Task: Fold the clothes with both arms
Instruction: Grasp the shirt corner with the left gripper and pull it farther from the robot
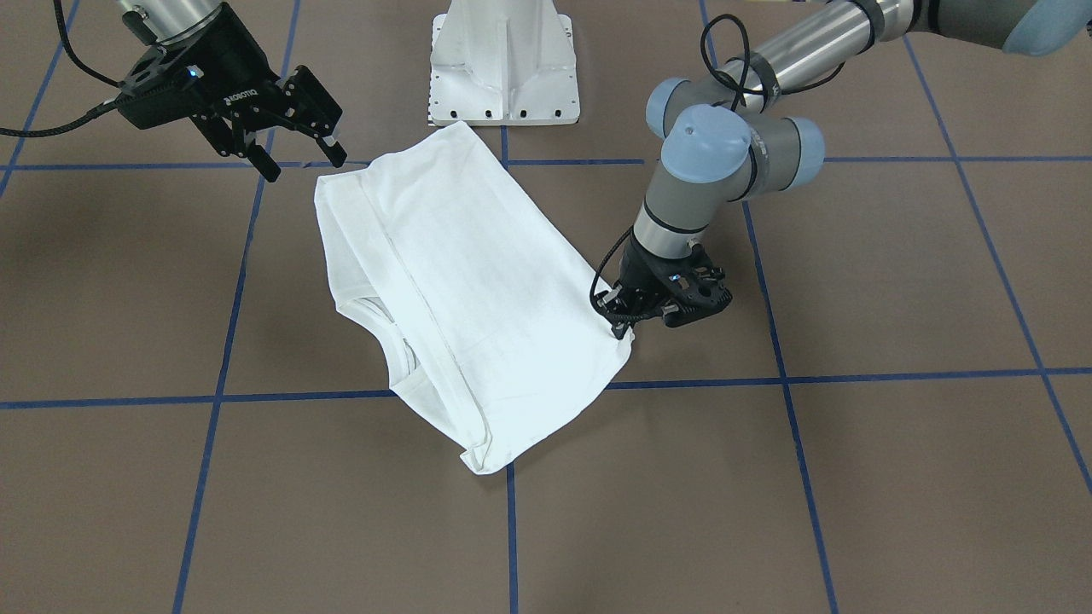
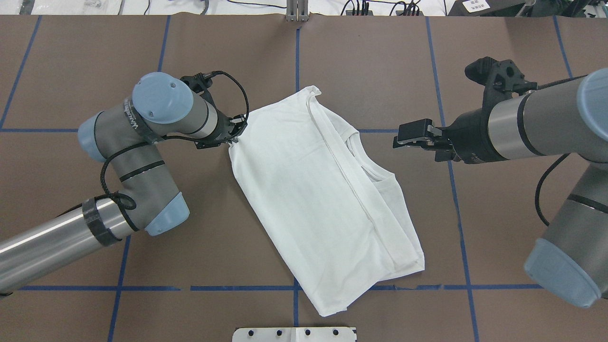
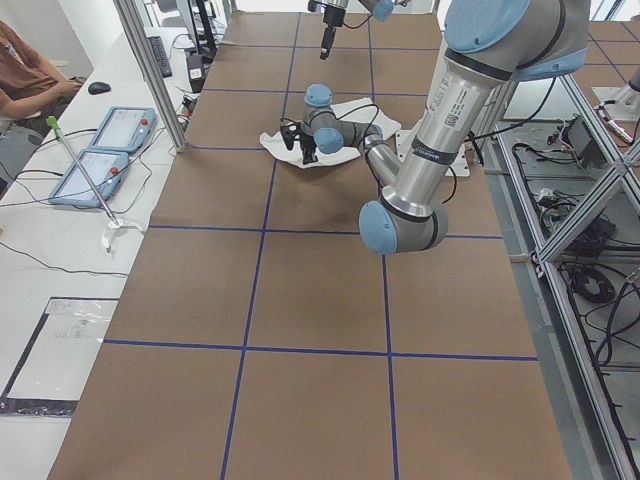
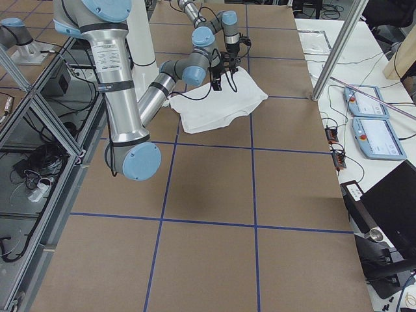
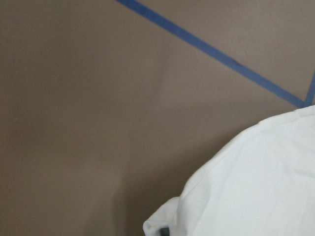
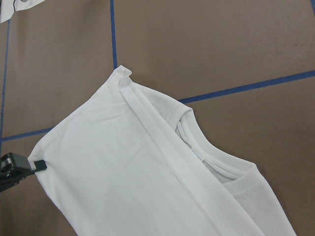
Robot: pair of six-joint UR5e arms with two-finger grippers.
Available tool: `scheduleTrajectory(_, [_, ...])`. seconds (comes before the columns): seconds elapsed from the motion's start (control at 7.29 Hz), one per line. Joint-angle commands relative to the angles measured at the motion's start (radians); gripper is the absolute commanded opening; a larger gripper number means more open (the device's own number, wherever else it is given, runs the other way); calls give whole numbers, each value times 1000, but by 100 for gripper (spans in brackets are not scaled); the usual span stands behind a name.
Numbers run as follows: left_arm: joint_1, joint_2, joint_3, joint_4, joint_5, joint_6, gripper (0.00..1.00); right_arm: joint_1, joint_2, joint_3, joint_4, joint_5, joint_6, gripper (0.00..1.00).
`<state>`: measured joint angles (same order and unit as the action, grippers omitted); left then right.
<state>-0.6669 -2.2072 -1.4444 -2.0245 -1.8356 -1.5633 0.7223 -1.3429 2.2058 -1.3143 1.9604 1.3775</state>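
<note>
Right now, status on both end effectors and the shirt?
Left end effector shut on corner of folded white shirt. Right end effector open, off the cloth. White metal pedestal base close by.

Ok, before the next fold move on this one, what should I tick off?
1. The left gripper sits at a corner of the shirt: ok.
2. Its jaws are clamped on the cloth: ok.
3. The right gripper is open: ok.
4. The right gripper holds cloth: not ok, it is apart from the shirt, on the side of the collar.
5. The shirt lies flat on the table, folded over lengthwise: ok.
</note>
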Motion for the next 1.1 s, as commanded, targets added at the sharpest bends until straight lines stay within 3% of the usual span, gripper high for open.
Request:
scheduleTrajectory(0.0, [-37, -103, 207, -141, 67, 48, 0, -1, 5, -14, 1, -5, 2, 100])
scheduleTrajectory(0.14, [-57, -155, 269, -154, 70, 95, 0, -1, 5, -12, 3, -3, 3, 100])
scheduleTrajectory(0.27, [-65, -202, 360, -231, 113, 101, 0, -1, 7, -14, 3, -3, 2, 100])
scheduleTrajectory(0.41, [-65, -226, 459, -388, 177, 118, 0, -1, 7, -12, 3, -2, 2, 100])
scheduleTrajectory(0.55, [-69, -239, 513, -437, 183, 159, 0, -3, 7, -12, 3, -2, 0, 100])
scheduleTrajectory(0.82, [-71, -247, 516, -445, 214, 184, 0, -1, 7, -14, 3, -5, 0, 100])
scheduleTrajectory(0.96, [-71, -253, 531, -448, 214, 193, 47, -3, 7, -12, 1, -14, 0, 100])
